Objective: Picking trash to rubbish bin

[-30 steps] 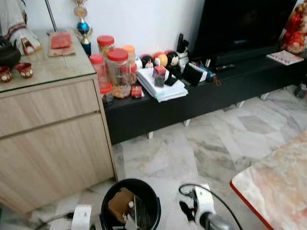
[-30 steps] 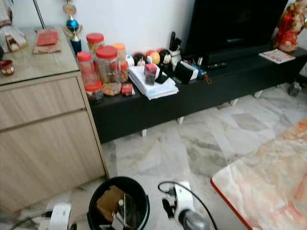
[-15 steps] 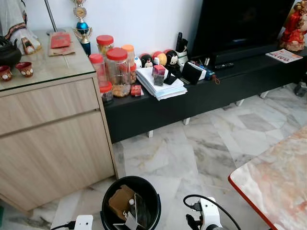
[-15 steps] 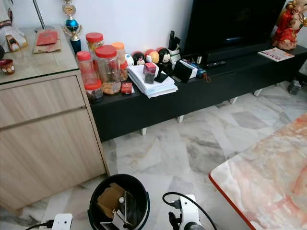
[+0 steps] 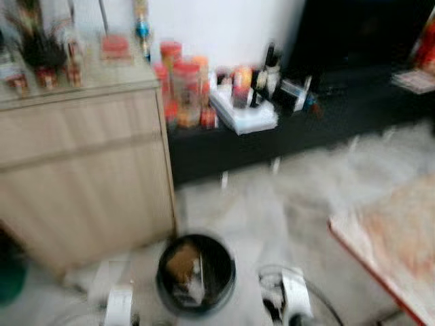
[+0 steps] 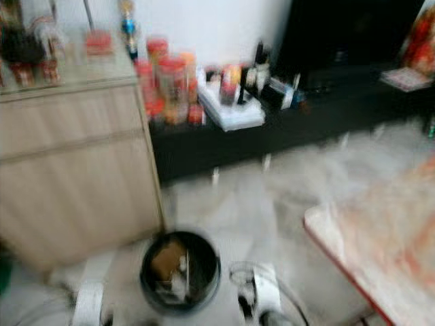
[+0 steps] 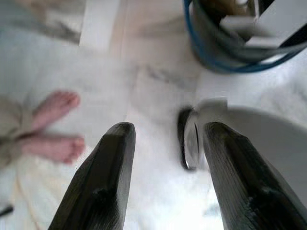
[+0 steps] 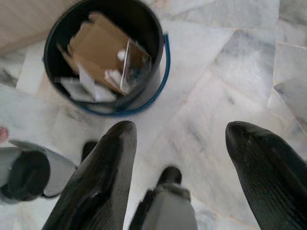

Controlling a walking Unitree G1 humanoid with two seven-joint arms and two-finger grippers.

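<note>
A black rubbish bin (image 5: 196, 275) with a blue rim stands on the marble floor just in front of me. It holds brown cardboard (image 8: 98, 48), a clear plastic piece and white scraps. My right gripper (image 8: 184, 129) hangs open over the floor beside the bin, nothing between its fingers. My left gripper (image 7: 168, 132) is open too, low over the floor, with the bin's rim (image 7: 230, 45) ahead of it. Both wrists, the left arm (image 5: 119, 307) and the right arm (image 5: 293, 302), flank the bin.
A wooden cabinet (image 5: 81, 163) stands at the left. A low black TV console (image 5: 299, 129) carries red-lidded jars (image 5: 183, 85) and papers. A marble table with a red edge (image 5: 387, 251) juts in at the right. A person's bare feet (image 7: 53, 124) stand near my left gripper.
The whole picture has shifted and blurred, so the camera is moving. The bin and both wrists sit slightly higher in view. Nothing was taken hold of or let go.
</note>
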